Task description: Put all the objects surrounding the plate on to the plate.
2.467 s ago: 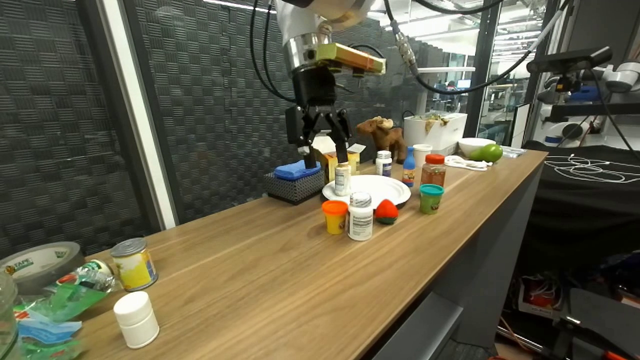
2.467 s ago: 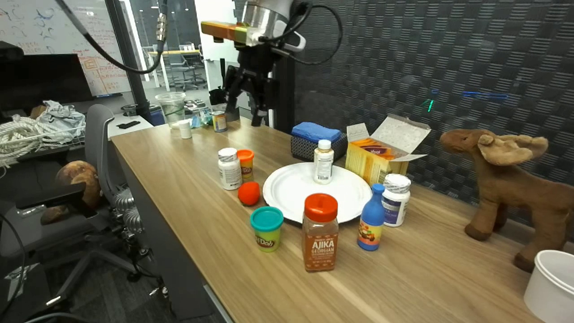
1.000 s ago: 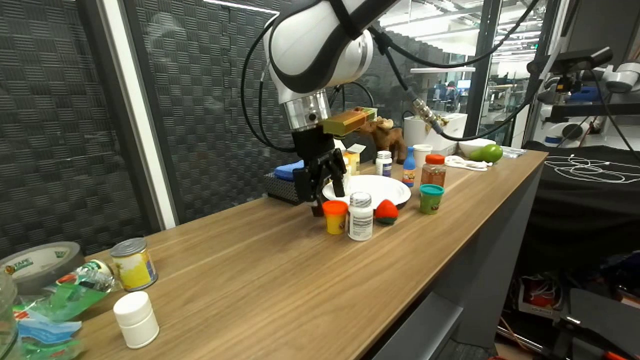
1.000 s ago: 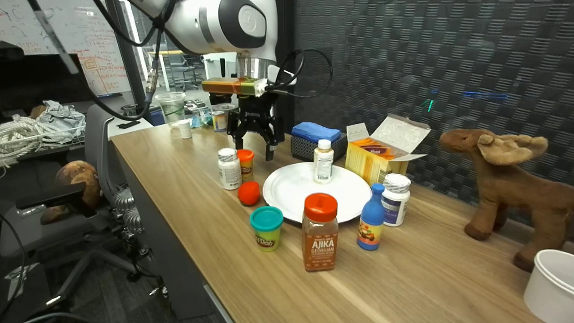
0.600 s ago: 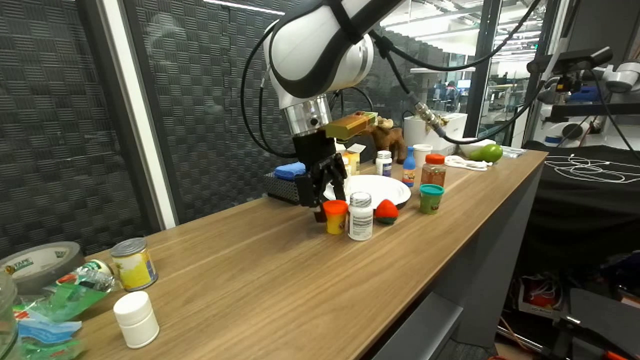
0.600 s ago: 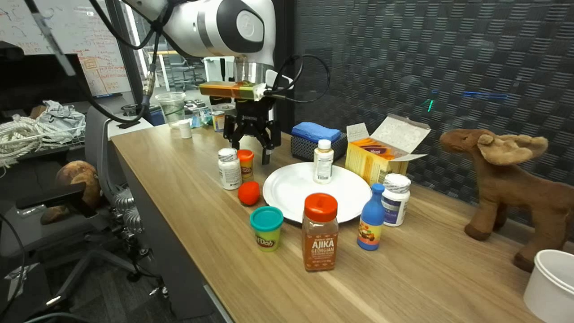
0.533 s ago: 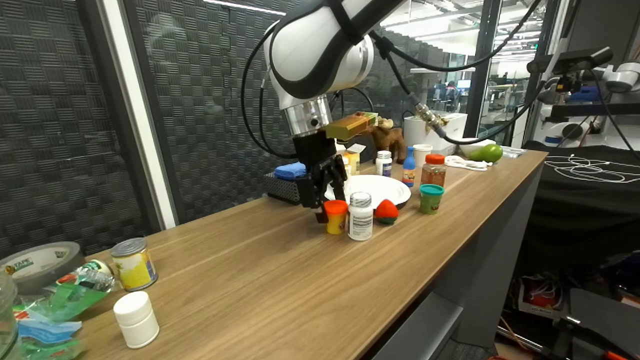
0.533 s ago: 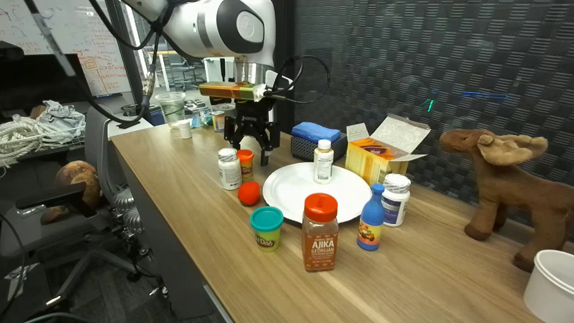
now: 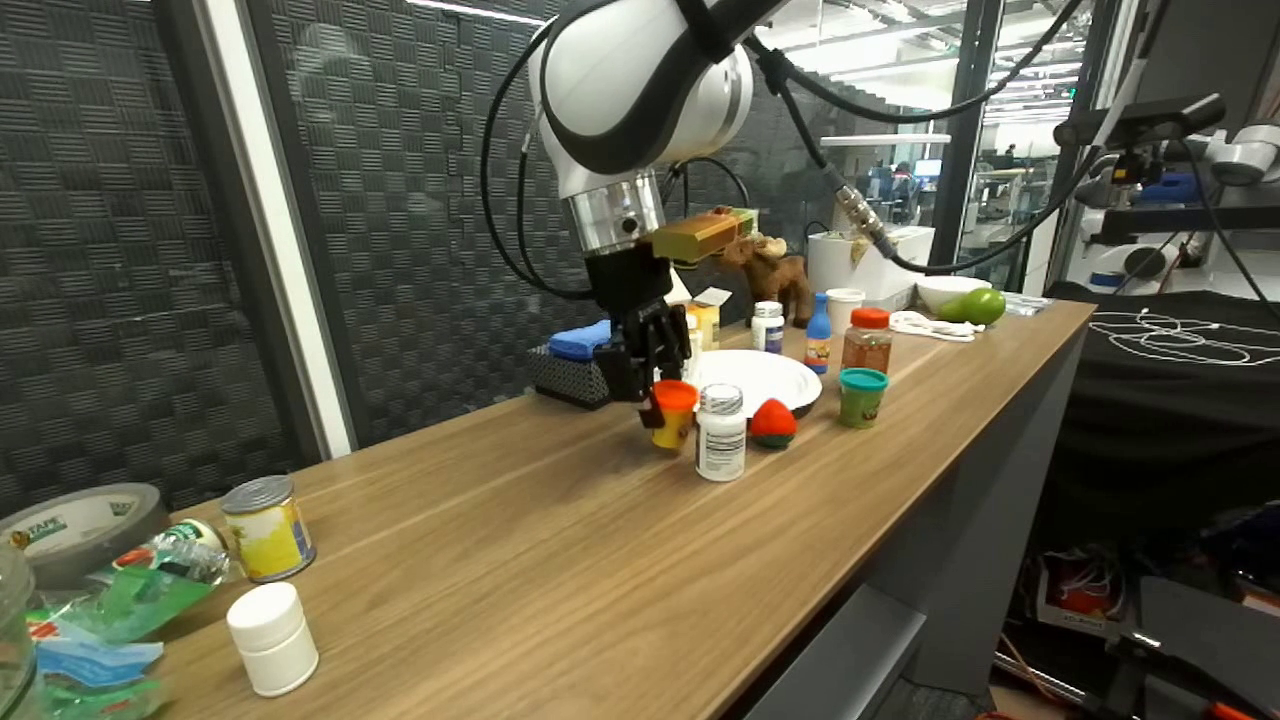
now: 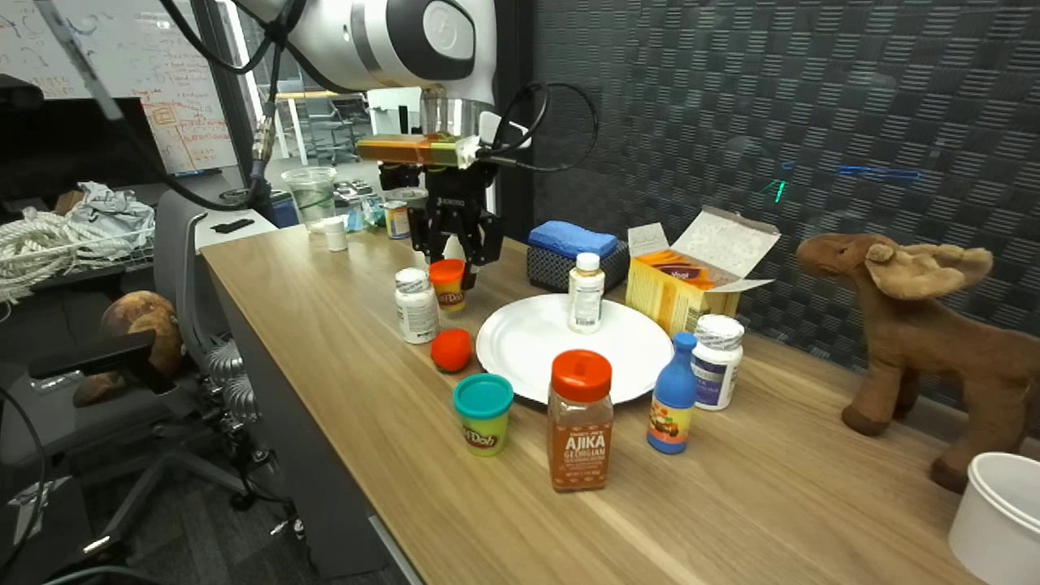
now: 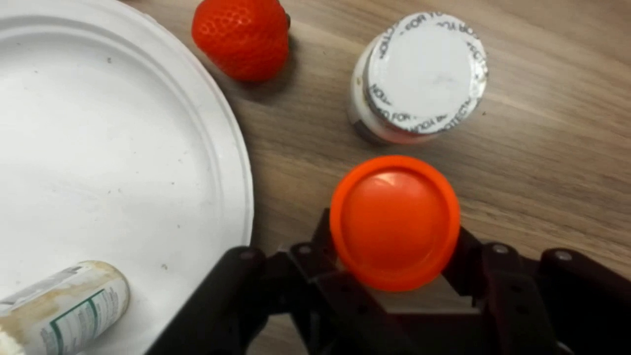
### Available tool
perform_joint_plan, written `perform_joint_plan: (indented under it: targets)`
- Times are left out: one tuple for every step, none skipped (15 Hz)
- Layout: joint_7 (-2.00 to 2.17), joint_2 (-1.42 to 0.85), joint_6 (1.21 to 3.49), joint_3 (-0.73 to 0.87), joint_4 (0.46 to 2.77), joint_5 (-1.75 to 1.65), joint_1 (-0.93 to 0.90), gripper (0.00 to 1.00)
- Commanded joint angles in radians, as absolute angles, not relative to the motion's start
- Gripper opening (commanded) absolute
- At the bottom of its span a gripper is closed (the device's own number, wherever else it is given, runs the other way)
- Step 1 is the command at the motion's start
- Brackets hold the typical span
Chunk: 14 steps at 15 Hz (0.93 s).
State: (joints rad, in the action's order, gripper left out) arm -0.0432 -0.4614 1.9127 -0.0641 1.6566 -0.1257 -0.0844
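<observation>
Landmark: the plate (image 10: 528,357). Left to right in an exterior view, obscured parts first. Left of the plate, the foil-capped bottle (image 10: 417,309) stands just beside the orange-lidded tub (image 10: 451,294). I have my tool (image 11: 394,241) part-way closed and gripping that tub, which tilts slightly just outside the plate's left rim; in the wrist view the lid masks the tub's body. On the plate, the stained bottle (image 10: 586,296) shows whole here; a corner of the wrist view crops it. Nearer the camera than the plate, the spice jar (image 10: 581,443) hides some rim. Right of the plate, the blue bottle (image 10: 673,402) covers part of the purple-labelled bottle (image 10: 718,366); farther right, the frame edge cuts the plush moose (image 10: 918,341) and the white cup (image 10: 995,520).

Materials, same order: bottle cap in printed foil; orange lid smooth, glossy, with a raised lip; left of the plate, the strawberry (image 10: 451,351), dimpled and red; front-left of the plate, the teal-lidded tub (image 10: 483,414), a squat cylinder; the plate itself round, shallow, ridged at the rim; jar see-through above its label; table (image 10: 772,496) wood-grained.
</observation>
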Motion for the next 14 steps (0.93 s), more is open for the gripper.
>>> perform_joint_plan:
  targets:
    - [-0.042,-0.405,1.907,-0.063,1.657,-0.118,-0.087,0.24]
    - [-0.033,-0.398,1.906,-0.057,1.654,-0.128,-0.088,0.23]
    - [-0.026,-0.391,1.905,-0.053,1.652,-0.133,-0.088,0.23]
    - [-0.021,-0.386,1.907,-0.049,1.652,-0.133,-0.085,0.23]
    - [-0.014,-0.383,1.908,-0.044,1.651,-0.133,-0.083,0.23]
    - [-0.003,-0.383,1.911,-0.037,1.65,-0.13,-0.079,0.23]
    - [0.017,-0.385,1.917,-0.027,1.649,-0.128,-0.075,0.23]
    - [0.034,-0.389,1.918,-0.019,1.645,-0.121,-0.069,0.23]
    - [0.056,-0.394,1.92,-0.01,1.641,-0.114,-0.063,0.23]
    - [0.078,-0.4,1.921,-0.001,1.636,-0.112,-0.058,0.23]
    - [0.097,-0.407,1.92,0.008,1.631,-0.114,-0.053,0.23]
    - [0.116,-0.414,1.919,0.015,1.625,-0.117,-0.049,0.23]
    - [0.13,-0.423,1.917,0.023,1.617,-0.124,-0.046,0.23]
    - [0.142,-0.43,1.917,0.028,1.611,-0.124,-0.042,0.23]
